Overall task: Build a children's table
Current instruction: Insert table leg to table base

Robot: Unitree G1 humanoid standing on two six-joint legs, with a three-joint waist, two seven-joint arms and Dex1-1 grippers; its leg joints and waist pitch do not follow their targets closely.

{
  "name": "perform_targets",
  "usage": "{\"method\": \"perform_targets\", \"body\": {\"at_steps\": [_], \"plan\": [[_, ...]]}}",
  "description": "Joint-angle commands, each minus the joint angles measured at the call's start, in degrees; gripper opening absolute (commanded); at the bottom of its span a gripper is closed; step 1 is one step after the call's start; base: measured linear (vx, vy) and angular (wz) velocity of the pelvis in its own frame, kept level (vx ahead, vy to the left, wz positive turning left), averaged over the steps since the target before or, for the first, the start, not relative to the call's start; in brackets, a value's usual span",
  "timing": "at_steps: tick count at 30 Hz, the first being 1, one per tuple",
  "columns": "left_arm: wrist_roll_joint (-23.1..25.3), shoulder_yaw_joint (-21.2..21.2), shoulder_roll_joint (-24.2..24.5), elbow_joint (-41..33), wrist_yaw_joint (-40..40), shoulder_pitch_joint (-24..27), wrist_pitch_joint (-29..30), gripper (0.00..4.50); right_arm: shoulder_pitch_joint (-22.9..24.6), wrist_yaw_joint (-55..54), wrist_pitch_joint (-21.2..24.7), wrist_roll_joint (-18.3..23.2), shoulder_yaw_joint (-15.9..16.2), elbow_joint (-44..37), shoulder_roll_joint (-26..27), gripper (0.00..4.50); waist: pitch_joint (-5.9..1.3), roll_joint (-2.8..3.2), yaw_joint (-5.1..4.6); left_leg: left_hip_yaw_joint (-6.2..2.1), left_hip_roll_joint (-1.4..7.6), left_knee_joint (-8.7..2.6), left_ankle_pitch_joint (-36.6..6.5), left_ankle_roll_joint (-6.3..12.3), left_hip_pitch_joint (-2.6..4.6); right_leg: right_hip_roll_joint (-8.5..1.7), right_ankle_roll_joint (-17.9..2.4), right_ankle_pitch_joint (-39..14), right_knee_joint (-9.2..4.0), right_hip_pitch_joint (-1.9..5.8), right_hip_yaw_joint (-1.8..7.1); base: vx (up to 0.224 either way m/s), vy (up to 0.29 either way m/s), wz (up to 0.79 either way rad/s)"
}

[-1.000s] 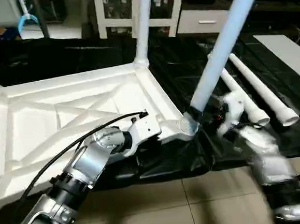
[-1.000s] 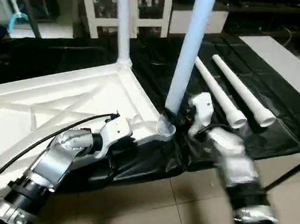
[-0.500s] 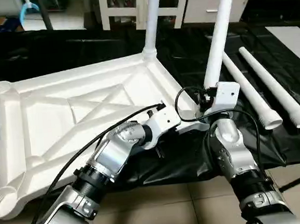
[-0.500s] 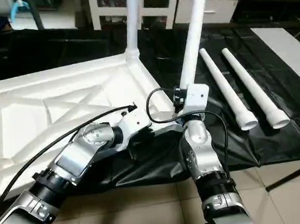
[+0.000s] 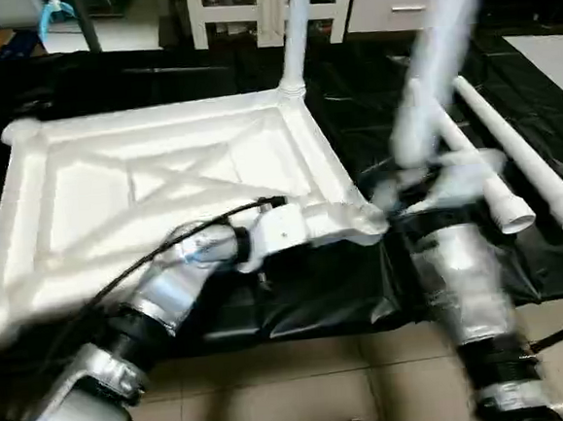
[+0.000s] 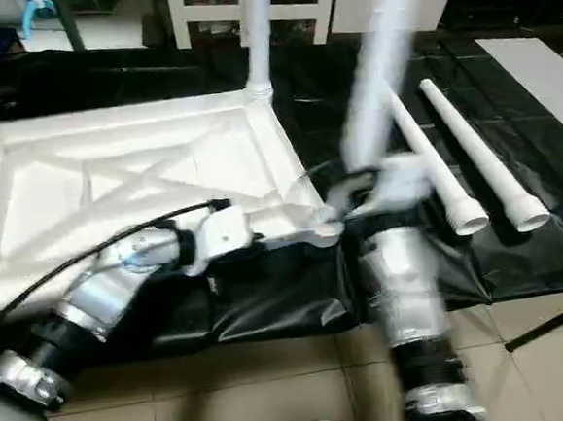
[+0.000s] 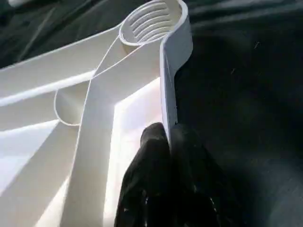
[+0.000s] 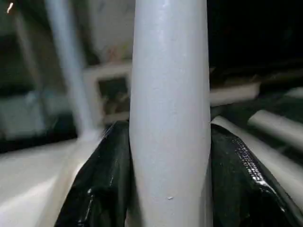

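1. Leftmost, we see the white table top (image 5: 162, 181) lying upside down on the black sheet (image 5: 549, 141), its X-ribbed underside facing up.
2. Next, our left gripper (image 7: 168, 142) pinches the top's near rim wall, one black finger on each side of it, just short of the threaded corner socket (image 7: 151, 21), which stands unfilled.
3. At the far right corner of the top, one white leg (image 5: 292, 34) stands upright in its socket.
4. Further right, our right gripper (image 8: 170, 156) clamps a second leg (image 5: 427, 72), its black fingers (image 8: 102, 179) pressed against both sides of the tube; the leg tilts to the right of the near right corner, blurred, its end clear of the socket.
5. Rightmost, two more legs (image 5: 522, 167) lie side by side on the sheet, apart from the top.
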Motion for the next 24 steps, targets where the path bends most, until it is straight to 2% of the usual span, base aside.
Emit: {"method": "perform_targets", "body": {"at_steps": [1, 3, 4, 5, 6, 7, 9, 11, 12, 13, 14, 15, 16, 17, 19, 20, 21, 22, 23, 24], "plan": [[2.6, 0.5, 0.6, 2.1, 2.9, -3.6, -4.3, 0.00, -1.0, 1.9, 1.1, 1.8, -0.4, -3.3, -0.2, 1.85, -4.35, 0.12, -0.09, -0.14, 0.97, -2.98, -5.4, 4.13, 1.67, -2.02, -12.0, 5.2, -2.62, 3.29, 2.20, 0.000, 0.000, 0.00], [2.6, 0.9, 0.6, 5.0, 3.2, -4.7, -6.5, 0.00, -1.2, 3.9, 2.1, 2.7, -0.4, -4.8, -0.7, 1.85, -4.42, -0.10, -0.43, -0.30, 0.80, -2.87, -4.4, 4.45, 1.17, -2.19, -12.2, 5.9, -2.48, 3.63, 2.23, 0.000, 0.000, 0.00], [1.9, 1.3, 0.4, 5.8, 2.1, -4.9, -6.8, 0.00, -1.3, 4.5, 2.4, 3.2, -0.4, -5.2, -0.8, 1.85, -4.68, 0.30, -0.57, -0.18, 0.81, -2.70, -4.0, 4.71, 1.48, -2.19, -13.1, 7.0, -2.47, 3.47, 2.32, 0.000, 0.000, 0.00], [1.9, 1.3, 0.4, 5.9, 2.0, -4.9, -6.8, 0.29, -1.3, 4.6, 2.5, 3.2, -0.3, -5.2, -0.8, 1.85, -4.79, 0.23, -0.52, -0.12, 0.92, -2.58, -3.4, 5.19, 1.54, -2.20, -14.3, 8.5, -2.26, 3.49, 2.35, 0.000, 0.000, 0.00], [1.3, 1.8, 0.4, 6.7, 1.5, -5.1, -7.0, 0.29, -1.3, 5.1, 2.7, 3.4, -0.3, -5.5, -1.1, 1.85, -4.82, 0.19, -0.50, -0.06, 0.83, -2.50, -3.0, 5.52, 1.52, -2.13, -14.8, 9.3, -2.19, 3.49, 2.37, 0.000, 0.000, 0.00], [0.2, 3.0, 0.2, 7.9, 0.8, -5.4, -7.8, 0.58, -1.1, 6.1, 3.4, 4.0, -0.1, -5.9, -1.4, 1.85, -4.86, 0.24, -0.39, -0.08, 0.89, -2.50, -2.6, 5.70, 1.52, -2.15, -15.3, 9.9, -2.07, 3.52, 2.35, 0.000, 0.000, 0.00], [-0.1, 4.0, 0.2, 9.3, 1.6, -6.2, -10.0, 0.62, -0.9, 6.9, 3.8, 4.2, 0.2, -6.1, -1.9, 1.85, -5.21, 0.42, -0.08, -0.06, 0.88, -2.26, -1.5, 6.65, 1.63, -2.08, -16.3, 12.3, -1.87, 3.70, 2.30, 0.000, 0.000, 0.00], [-4.8, 7.2, -0.2, 8.6, -1.6, -6.8, -13.5, 0.86, -0.5, 7.9, 4.5, 4.5, 0.2, -7.0, -2.4, 1.84, -5.19, 0.10, 0.20, -0.02, 0.92, -2.18, -1.2, 7.16, 1.54, -2.22, -17.1, 12.6, -1.70, 3.71, 2.26, 0.000, 0.000, 0.00], [-6.4, 8.2, -0.3, 8.5, -2.5, -7.0, -14.6, 0.96, -0.4, 8.1, 4.9, 4.7, 0.1, -7.6, -2.5, 1.84, -5.17, 0.17, 0.29, 0.00, 0.96, -2.22, -1.7, 7.01, 1.65, -2.23, -17.2, 11.7, -1.74, 3.63, 2.23, 0.000, 0.000, 0.00], [-10.4, 10.7, -0.9, 7.5, -4.2, -7.1, -14.8, 1.00, -0.2, 8.4, 5.3, 4.8, 0.1, -8.5, -2.7, 1.84, -5.11, 0.18, 0.38, 0.03, 0.96, -2.24, -2.2, 6.82, 1.78, -2.21, -17.2, 10.8, -1.80, 3.53, 2.22, 0.000, 0.000, 0.00], [-14.2, 13.2, -1.6, 6.3, -5.6, -7.1, -13.6, 1.02, -0.1, 8.6, 5.5, 4.7, 0.2, -9.2, -3.0, 1.84, -4.93, 0.18, 0.73, 0.12, 1.02, -2.35, -3.6, 5.91, 1.87, -2.38, -17.7, 8.3, -1.81, 3.44, 2.23, 0.000, 0.000, 0.00], [-17.0, 15.2, -2.2, 5.5, -6.2, -7.1, -12.4, 1.18, 0.0, 8.8, 5.7, 4.7, 0.3, -9.7, -3.1, 1.84, -4.91, 0.15, 0.77, 0.17, 1.09, -2.35, -4.2, 5.65, 1.88, -2.35, -17.9, 7.6, -1.83, 3.38, 2.25, 0.000, 0.000, 0.00], [-19.9, 17.7, -2.6, 5.3, -6.0, -7.5, -10.4, 1.30, 0.1, 9.1, 6.0, 4.4, 0.5, -10.3, -3.2, 1.84, -4.87, 0.44, 0.99, 0.23, 1.14, -2.34, -5.3, 5.06, 2.01, -2.31, -17.9, 6.5, -1.87, 3.23, 2.22, 0.000, 0.000, 0.00], [-21.4, 19.2, -2.8, 5.4, -5.7, -7.9, -9.2, 1.30, 0.2, 9.2, 6.1, 4.2, 0.5, -10.6, -3.3, 1.84, -4.87, 0.35, 1.12, 0.25, 1.11, -2.29, -5.6, 4.85, 2.03, -2.26, -17.8, 6.1, -1.87, 3.18, 2.23, 0.000, 0.000, 0.00], [-24.3, 23.0, -3.2, 6.2, -2.9, -9.6, -4.1, 1.51, 0.5, 9.7, 6.8, 3.8, 0.8, -11.6, -3.5, 1.84, -4.80, 0.23, 1.14, 0.27, 0.97, -2.28, -6.8, 4.14, 1.94, -2.21, -16.7, 3.8, -2.02, 3.25, 2.25, 0.000, 0.000, 0.00], [-25.6, 24.8, -3.7, 6.4, -0.7, -10.5, -1.5, 1.59, 0.5, 10.0, 7.2, 3.3, 1.3, -11.9, -3.8, 1.84, -4.65, 0.49, 1.26, 0.10, 0.96, -2.34, -7.9, 3.13, 1.91, -2.28, -16.0, 1.3, -2.29, 3.14, 2.24, 0.000, 0.000, 0.00], [-29.8, 29.0, -5.6, 5.7, 4.6, -12.8, 6.0, 1.59, 0.7, 10.7, 8.3, 1.6, 2.7, -12.4, -4.9, 1.84, -4.61, 0.45, 1.26, 0.06, 0.95, -2.38, -8.6, 2.84, 1.91, -2.30, -15.6, 0.1, -2.50, 3.13, 2.26, 0.000, 0.000, 0.00], [-34.6, 31.9, -7.6, 3.6, 7.4, -14.4, 12.3, 1.69, 0.8, 11.3, 9.9, -0.1, 4.4, -12.6, -6.0, 1.84, -4.73, 0.11, 1.33, 0.10, 1.01, -2.23, -9.3, 1.41, 2.13, -2.16, -16.1, -0.3, -2.18, 3.16, 2.18, 0.000, 0.000, 0.00], [-38.1, 33.3, -9.2, 1.7, 9.0, -15.2, 16.5, 1.77, 0.8, 11.3, 10.8, -1.0, 5.2, -12.6, -6.5, 1.84, -4.59, 0.21, 1.54, 0.12, 0.98, -2.20, -9.7, 1.20, 2.21, -2.24, -16.3, -1.1, -2.35, 3.00, 2.17, 0.000, 0.000, 0.00], [-40.1, 33.9, -10.2, 0.4, 10.0, -15.7, 19.3, 1.93, 0.7, 11.2, 11.5, -1.5, 5.6, -12.7, -6.7, 1.84, -4.54, 0.15, 1.58, 0.05, 0.84, -2.18, -10.1, 1.09, 1.80, -2.35, -16.1, -2.6, -2.55, 3.13, 2.20, 0.000, 0.000, 0.00]]}}
